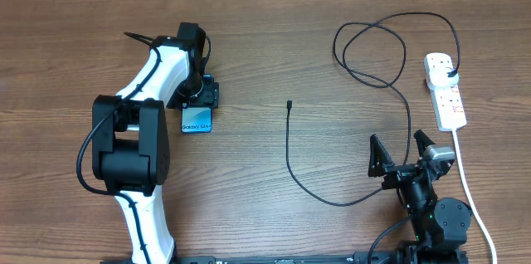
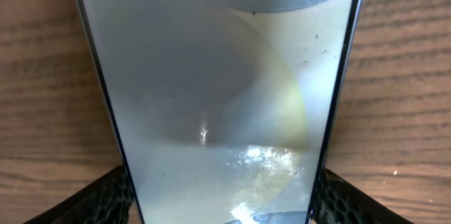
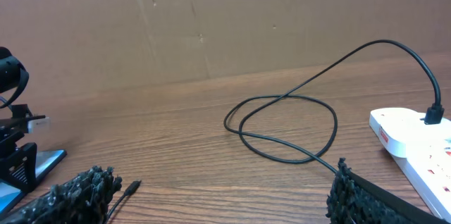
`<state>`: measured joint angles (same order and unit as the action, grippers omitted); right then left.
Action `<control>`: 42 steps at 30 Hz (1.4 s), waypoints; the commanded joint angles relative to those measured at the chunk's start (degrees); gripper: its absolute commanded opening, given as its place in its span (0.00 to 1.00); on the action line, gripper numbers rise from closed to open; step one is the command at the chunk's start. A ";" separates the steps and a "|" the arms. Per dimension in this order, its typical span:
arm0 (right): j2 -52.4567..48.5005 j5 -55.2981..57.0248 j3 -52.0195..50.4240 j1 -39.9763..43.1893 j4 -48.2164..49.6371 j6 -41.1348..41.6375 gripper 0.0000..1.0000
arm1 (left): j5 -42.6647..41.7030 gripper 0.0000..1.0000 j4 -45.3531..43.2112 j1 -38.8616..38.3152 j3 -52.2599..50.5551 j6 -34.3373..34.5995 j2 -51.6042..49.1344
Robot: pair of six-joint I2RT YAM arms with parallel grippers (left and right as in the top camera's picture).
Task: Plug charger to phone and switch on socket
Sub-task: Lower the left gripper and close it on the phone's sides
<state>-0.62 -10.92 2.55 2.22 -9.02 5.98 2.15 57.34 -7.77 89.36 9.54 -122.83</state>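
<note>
The phone (image 1: 197,121) lies on the table left of centre, its light blue screen up. My left gripper (image 1: 202,96) is over its far end. In the left wrist view the phone (image 2: 218,90) fills the frame and the fingers of my left gripper (image 2: 223,185) press its two long edges. The charger cable (image 1: 365,44) runs from its black plug (image 1: 449,74) in the socket (image 1: 445,90), loops, and ends at the connector tip (image 1: 289,104) lying free mid-table. My right gripper (image 1: 401,154) is open and empty at the front right. In the right wrist view, the tip (image 3: 132,185) lies just inside the left finger of my right gripper (image 3: 220,176).
The socket's thick white cord (image 1: 467,181) runs down the right side past my right arm. A cardboard wall (image 3: 211,20) stands behind the table. The cable loop (image 3: 282,129) and the socket (image 3: 416,143) lie ahead of my right gripper.
</note>
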 commanded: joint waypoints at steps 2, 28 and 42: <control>0.46 0.63 0.02 -0.26 0.39 -0.07 1.00 | -0.74 0.69 2.38 -0.11 3.76 2.29 -0.20; 0.46 0.61 0.02 -0.26 0.39 -0.07 1.00 | -14.12 0.69 11.74 0.00 18.05 2.23 -0.17; 0.46 0.63 0.02 -0.26 0.39 -0.07 1.00 | 0.26 0.92 6.03 1.38 16.44 -13.27 -2.10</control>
<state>-0.62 -10.90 2.55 2.22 -8.99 6.00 0.40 64.42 -7.38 105.82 3.99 -122.93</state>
